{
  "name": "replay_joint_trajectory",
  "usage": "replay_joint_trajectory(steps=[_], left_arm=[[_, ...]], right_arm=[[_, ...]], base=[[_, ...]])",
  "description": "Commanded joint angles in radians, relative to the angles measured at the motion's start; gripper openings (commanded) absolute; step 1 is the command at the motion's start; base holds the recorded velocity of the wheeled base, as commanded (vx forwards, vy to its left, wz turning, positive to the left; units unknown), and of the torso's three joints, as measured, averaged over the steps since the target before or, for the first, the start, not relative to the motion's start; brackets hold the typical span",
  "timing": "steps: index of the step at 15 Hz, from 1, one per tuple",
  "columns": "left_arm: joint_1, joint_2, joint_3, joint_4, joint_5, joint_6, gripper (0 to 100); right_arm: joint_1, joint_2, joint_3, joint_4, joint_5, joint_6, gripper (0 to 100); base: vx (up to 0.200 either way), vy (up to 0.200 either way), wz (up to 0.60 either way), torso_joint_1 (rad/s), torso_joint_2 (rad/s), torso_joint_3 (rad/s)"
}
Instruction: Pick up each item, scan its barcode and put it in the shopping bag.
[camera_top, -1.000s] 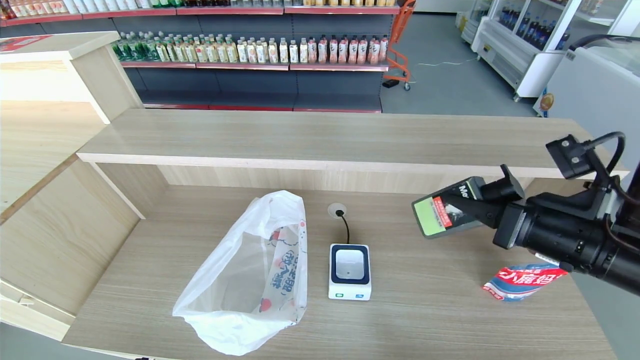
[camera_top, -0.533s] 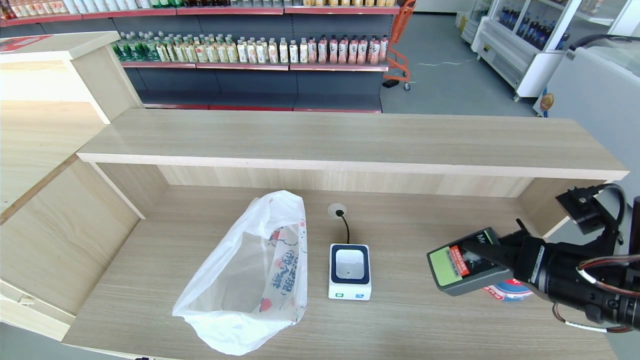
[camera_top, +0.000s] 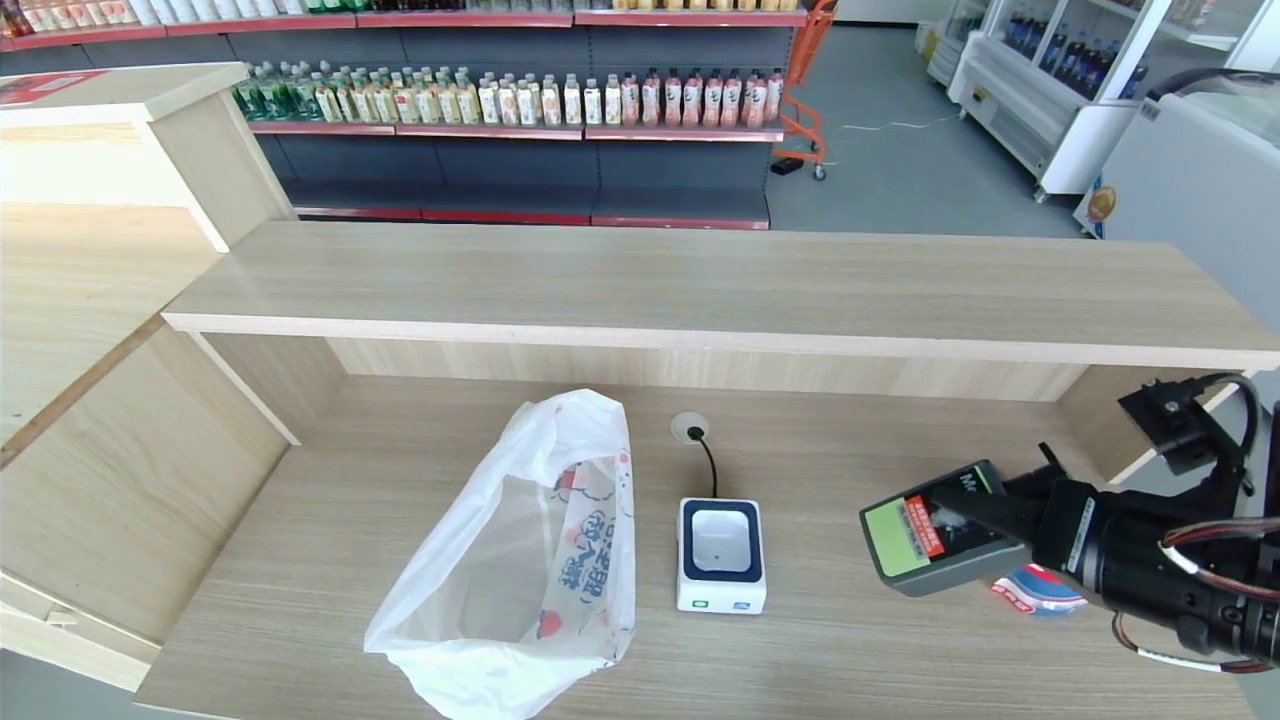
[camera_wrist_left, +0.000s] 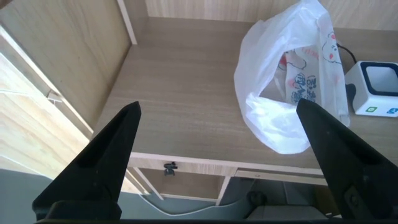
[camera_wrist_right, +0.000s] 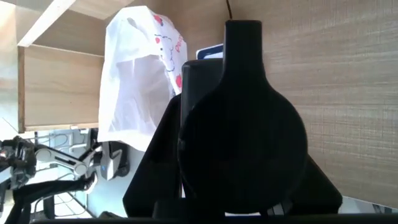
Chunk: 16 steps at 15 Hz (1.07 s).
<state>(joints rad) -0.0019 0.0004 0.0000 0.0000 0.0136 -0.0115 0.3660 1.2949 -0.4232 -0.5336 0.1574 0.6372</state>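
My right gripper (camera_top: 978, 506) is shut on a dark box (camera_top: 925, 530) with a green and red label, held well above the counter to the right of the scanner (camera_top: 721, 555). The white scanner sits at mid-counter, its window facing up and its cable running to a hole behind it. Left of it lies the white shopping bag (camera_top: 520, 570), mouth open toward the front edge. A red and blue pouch (camera_top: 1040, 590) lies on the counter under my right arm, mostly hidden. My left gripper (camera_wrist_left: 214, 162) is open, off the counter's front left, with the bag (camera_wrist_left: 292, 81) and scanner (camera_wrist_left: 376, 87) beyond it.
The wooden counter (camera_top: 850, 660) has a raised ledge (camera_top: 700, 290) along its back and side walls at both ends. Bare wood lies between the scanner and the box. Drink shelves and freezers stand in the shop behind.
My right arm has come down a little with the box, still well above the counter. The head camera shifted slightly, so the whole picture moved a little.
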Motion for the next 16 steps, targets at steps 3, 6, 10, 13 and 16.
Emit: replay_joint_trajectory(steps=[3,6,10,13,16], left_arm=[[0.0,0.0,0.0,0.0,0.0,0.001,100],[0.0,0.0,0.0,0.0,0.0,0.004,100],[0.0,0.0,0.0,0.0,-0.001,0.005,100],[0.0,0.0,0.0,0.0,-0.001,0.005,100],[0.0,0.0,0.0,0.0,0.0,0.005,100]], right_arm=[[-0.009,0.044,0.029,0.03,-0.07,-0.085,0],[-0.016,0.142,0.006,0.004,-0.116,-0.166,0],[-0.013,0.343,-0.086,-0.088,-0.114,-0.241,0],[-0.01,0.465,-0.106,-0.204,-0.114,-0.33,0],[-0.01,0.56,-0.108,-0.299,-0.111,-0.357,0]], base=[[0.0,0.2,0.0,0.001,0.01,0.002],[0.0,0.2,0.0,0.001,0.0,0.002],[0.0,0.0,0.0,0.0,0.0,0.0],[0.0,0.0,0.0,0.0,0.0,0.0],[0.0,0.0,0.0,0.0,0.0,0.0]])
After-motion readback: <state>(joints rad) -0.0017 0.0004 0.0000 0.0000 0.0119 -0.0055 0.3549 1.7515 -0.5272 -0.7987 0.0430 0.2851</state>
